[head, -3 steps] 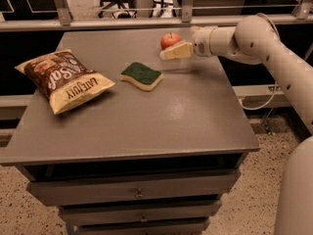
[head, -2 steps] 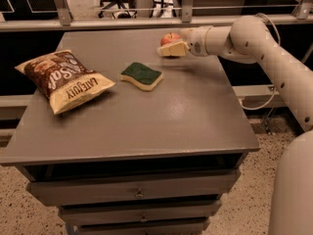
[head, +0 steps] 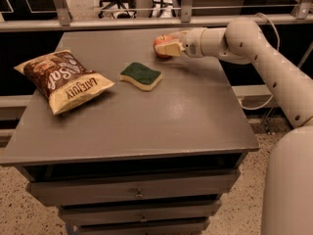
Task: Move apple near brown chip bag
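The grey counter [head: 176, 116] fills the middle of the frame. At its left lies the chip bag [head: 63, 80], flat, its cream end pointing lower right. The sponge [head: 141, 75] lies green side up just above centre, apart from the chip bag. The apple [head: 158, 44] is near the far edge, upper centre, with the pincer [head: 166, 48] right at it.

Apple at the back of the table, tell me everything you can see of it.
The apple is small, round and red-orange, with smooth, slightly shiny skin. It sits near the far edge of the grey table, beyond the green-and-yellow sponge and apart from it. The gripper is at it from the right and covers its right and lower side, so only the left part shows. No stem is visible.
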